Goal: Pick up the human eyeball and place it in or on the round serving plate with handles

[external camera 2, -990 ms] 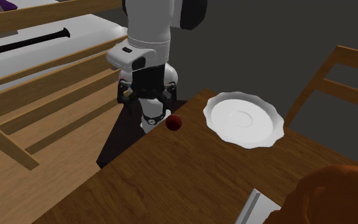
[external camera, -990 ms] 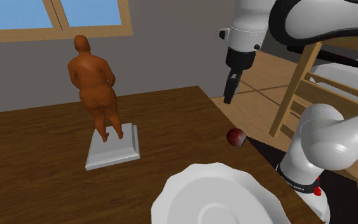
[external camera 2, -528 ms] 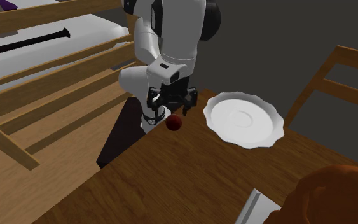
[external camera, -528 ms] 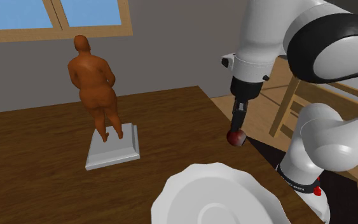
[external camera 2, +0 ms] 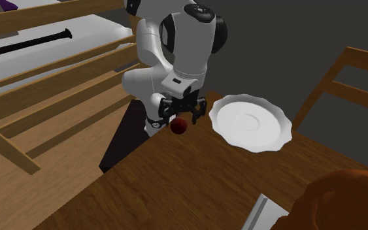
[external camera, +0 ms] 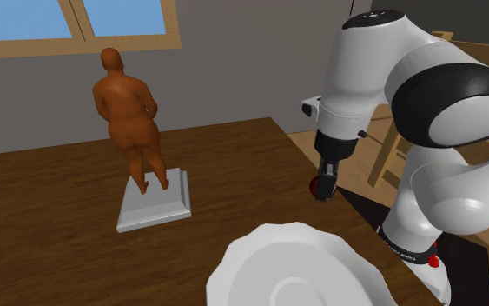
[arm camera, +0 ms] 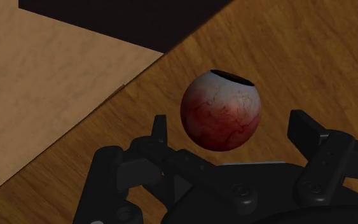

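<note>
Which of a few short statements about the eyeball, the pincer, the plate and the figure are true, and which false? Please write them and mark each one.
1. The eyeball lies on the white plate. False: it rests on the wooden table, beside the plate.
2. The pincer is open, with one finger on each side of the eyeball. True.
3. The eyeball is close to the table's edge. True.
4. The brown figure lies on its side. False: it stands upright on a pale base.
</note>
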`<action>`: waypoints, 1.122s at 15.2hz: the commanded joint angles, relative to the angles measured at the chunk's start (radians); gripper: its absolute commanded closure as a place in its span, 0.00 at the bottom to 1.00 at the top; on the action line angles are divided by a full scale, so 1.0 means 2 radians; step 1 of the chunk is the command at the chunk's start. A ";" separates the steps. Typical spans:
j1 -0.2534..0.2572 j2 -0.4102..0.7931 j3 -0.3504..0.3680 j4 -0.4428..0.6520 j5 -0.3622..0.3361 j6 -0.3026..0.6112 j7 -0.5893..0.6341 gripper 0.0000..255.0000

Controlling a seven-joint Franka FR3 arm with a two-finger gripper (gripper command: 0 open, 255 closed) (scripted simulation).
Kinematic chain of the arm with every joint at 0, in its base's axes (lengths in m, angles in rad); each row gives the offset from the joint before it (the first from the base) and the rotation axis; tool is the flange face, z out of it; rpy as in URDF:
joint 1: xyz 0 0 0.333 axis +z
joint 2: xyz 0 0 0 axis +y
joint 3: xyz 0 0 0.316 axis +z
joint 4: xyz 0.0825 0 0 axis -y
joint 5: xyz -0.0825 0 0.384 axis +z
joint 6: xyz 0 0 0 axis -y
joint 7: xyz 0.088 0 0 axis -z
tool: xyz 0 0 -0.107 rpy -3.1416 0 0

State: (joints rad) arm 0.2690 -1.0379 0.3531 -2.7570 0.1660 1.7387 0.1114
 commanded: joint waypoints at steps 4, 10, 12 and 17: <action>0.001 0.000 0.003 -0.017 0.003 0.017 -0.001 0.00; 0.001 0.000 0.003 -0.017 0.003 0.017 -0.001 1.00; 0.001 0.000 0.003 -0.017 0.003 0.017 -0.001 1.00; 0.001 0.000 0.003 -0.017 0.003 0.017 -0.001 1.00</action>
State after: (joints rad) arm 0.2715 -1.0378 0.3582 -2.7903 0.1713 1.7722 0.1102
